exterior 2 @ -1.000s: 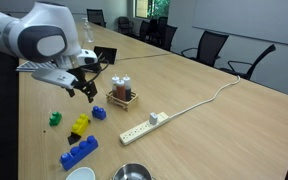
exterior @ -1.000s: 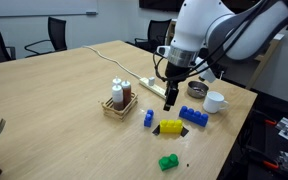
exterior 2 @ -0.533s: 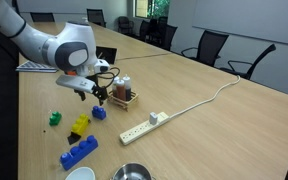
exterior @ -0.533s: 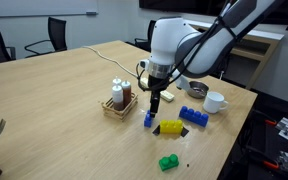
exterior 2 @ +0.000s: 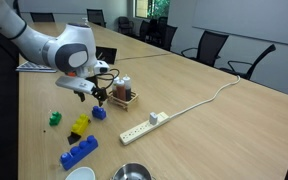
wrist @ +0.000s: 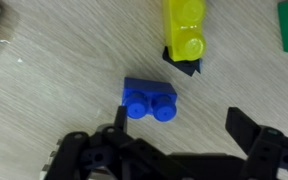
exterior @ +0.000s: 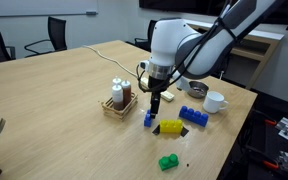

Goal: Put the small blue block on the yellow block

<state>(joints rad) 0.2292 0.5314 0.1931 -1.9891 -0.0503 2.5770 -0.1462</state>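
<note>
Table (exterior: 54, 90), contents by position:
- small block (wrist: 150, 100): below the gripper (wrist: 179, 125)
- long studded block (wrist: 184, 30): just beyond the small block, apart from it
- largest block (exterior: 194, 115): near the long one's far end
- outlying block (exterior: 168, 161): by the table edge, well apart
- bottle caddy (exterior: 120, 100): near the small block
- power strip (exterior: 152, 87): behind the caddy
- mug (exterior: 215, 101) and bowl (exterior: 196, 90): past the largest block

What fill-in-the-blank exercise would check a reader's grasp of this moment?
1. The fingers hovering over the small bright blue plastic brick are ____.
2. That blue brick lies on the wooden ____, not on the long yellow studded plastic brick.
3. The small plastic brick lying alone nearest the camera in an exterior view is coloured ____.
Missing words: open; table; green.
</note>
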